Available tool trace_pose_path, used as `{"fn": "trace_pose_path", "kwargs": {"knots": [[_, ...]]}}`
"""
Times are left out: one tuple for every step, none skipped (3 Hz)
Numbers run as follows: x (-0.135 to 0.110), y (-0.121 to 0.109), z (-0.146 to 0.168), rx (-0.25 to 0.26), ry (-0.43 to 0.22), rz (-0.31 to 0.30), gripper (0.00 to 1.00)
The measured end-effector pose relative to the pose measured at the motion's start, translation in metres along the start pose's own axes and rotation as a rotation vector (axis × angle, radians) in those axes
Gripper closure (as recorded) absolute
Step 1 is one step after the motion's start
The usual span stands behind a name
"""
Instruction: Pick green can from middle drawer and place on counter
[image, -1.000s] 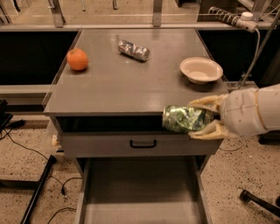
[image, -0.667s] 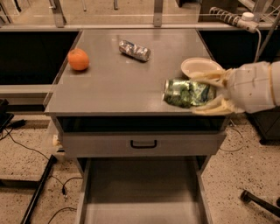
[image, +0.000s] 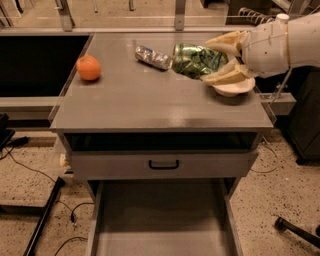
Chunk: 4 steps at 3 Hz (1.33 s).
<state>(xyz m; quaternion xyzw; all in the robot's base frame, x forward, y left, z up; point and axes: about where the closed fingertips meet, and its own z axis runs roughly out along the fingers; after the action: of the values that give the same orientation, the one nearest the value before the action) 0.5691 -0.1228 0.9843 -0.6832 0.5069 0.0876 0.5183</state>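
Gripper: gripper (image: 220, 60) clamped on the green can (image: 196, 60), which lies sideways between its fingers.
Done: can is out of the middle drawer (image: 160, 225), open well below the gripper.
Left: lower onto the counter (image: 150, 105), release.
Change: one second ago the gripper was at the counter's front edge; now farther back, above the bowl (image: 235, 90).

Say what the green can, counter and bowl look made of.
Mottled green can, clamped in the pale gripper over the back right of the flat grey counter: thin metal, judging by glints. Counter: painted metal or laminate, faint sheen. Cream bowl: matte plastic or ceramic, unclear.
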Motion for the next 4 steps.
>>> {"fn": "trace_pose_path", "kwargs": {"knots": [[0.006, -0.019, 0.035, -0.037, -0.021, 0.027, 1.00], [0.027, -0.027, 0.065, -0.072, -0.035, 0.077, 1.00], [0.043, -0.021, 0.096, -0.131, -0.045, 0.115, 1.00], [0.051, -0.011, 0.121, -0.185, -0.028, 0.130, 1.00]]}}
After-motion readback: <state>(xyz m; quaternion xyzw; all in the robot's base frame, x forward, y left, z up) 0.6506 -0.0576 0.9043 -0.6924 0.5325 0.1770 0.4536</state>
